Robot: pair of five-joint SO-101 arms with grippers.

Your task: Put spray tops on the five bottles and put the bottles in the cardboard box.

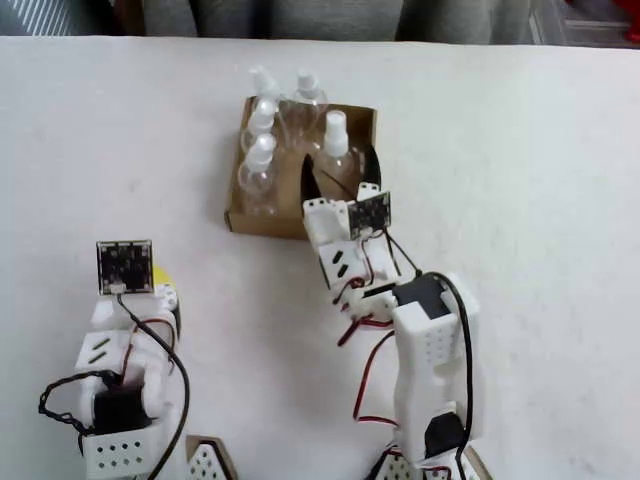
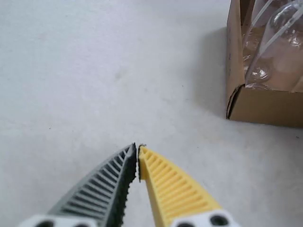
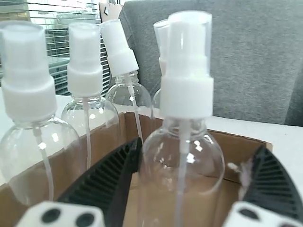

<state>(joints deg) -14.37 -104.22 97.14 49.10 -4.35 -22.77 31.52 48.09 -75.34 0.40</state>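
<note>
The cardboard box [image 1: 236, 215] sits at the middle of the table and holds several clear bottles with white spray tops [image 1: 259, 168]. One capped bottle [image 1: 337, 142] stands upright in the box's near right part. My right gripper [image 1: 341, 172] is open around it, one black finger on each side. In the right wrist view that bottle [image 3: 184, 156] stands between the fingers of my right gripper [image 3: 199, 149], with a gap on one side. Well short of the box corner [image 2: 265, 106], my left gripper [image 2: 138, 149] rests shut and empty above the bare table.
The left arm [image 1: 125, 340] sits folded at the table's front left, and the right arm [image 1: 430, 340] stretches from the front toward the box. White tabletop lies open all around the box. A grey chair back [image 3: 255, 56] stands beyond the far edge.
</note>
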